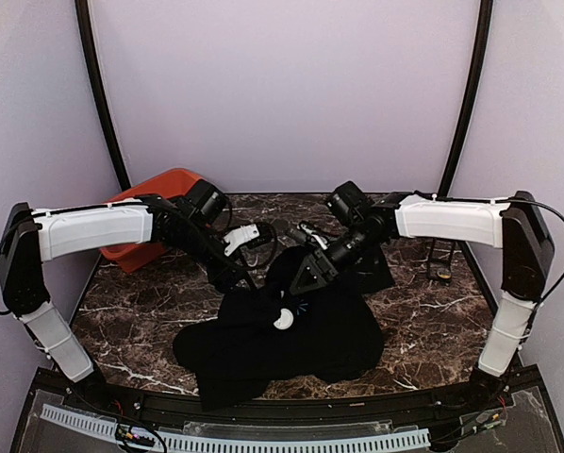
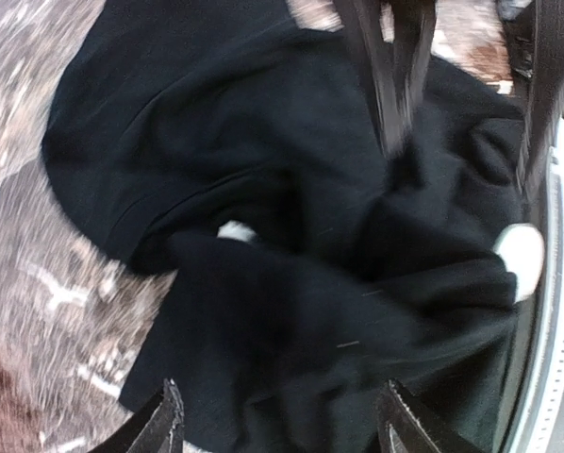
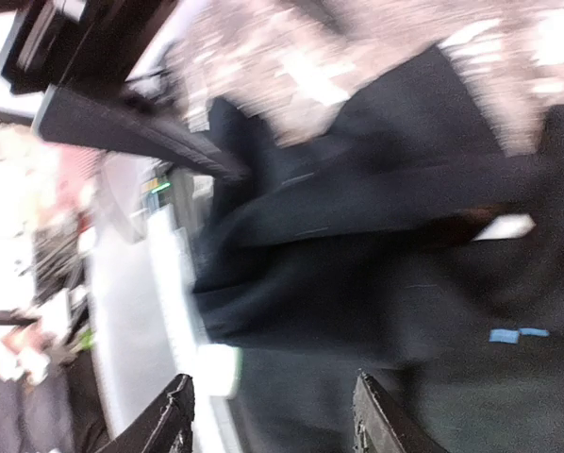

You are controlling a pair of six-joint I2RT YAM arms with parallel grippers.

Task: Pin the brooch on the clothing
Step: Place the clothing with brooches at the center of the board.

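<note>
The clothing, a black T-shirt point(image 1: 329, 340), lies crumpled in the middle of the table, with a small white patch point(image 1: 283, 321) showing among its folds. My left gripper point(image 1: 247, 280) hovers over the shirt's upper left part. In the left wrist view that gripper point(image 2: 282, 427) is open, with only black cloth point(image 2: 263, 170) below it. My right gripper point(image 1: 301, 278) hangs over the shirt's top edge. The right wrist view shows it point(image 3: 277, 417) open above the cloth point(image 3: 357, 274). A bit of light-blue print point(image 3: 508, 334) shows there. A small yellowish round thing, apparently the brooch point(image 1: 444, 276), lies far right.
A red bin point(image 1: 159, 193) stands at the back left behind the left arm. A small black frame-like object point(image 1: 439, 253) stands near the right edge beside the yellowish disc. Marble tabletop point(image 1: 131, 321) shows round the shirt. A white slotted rail point(image 1: 263, 441) runs along the near edge.
</note>
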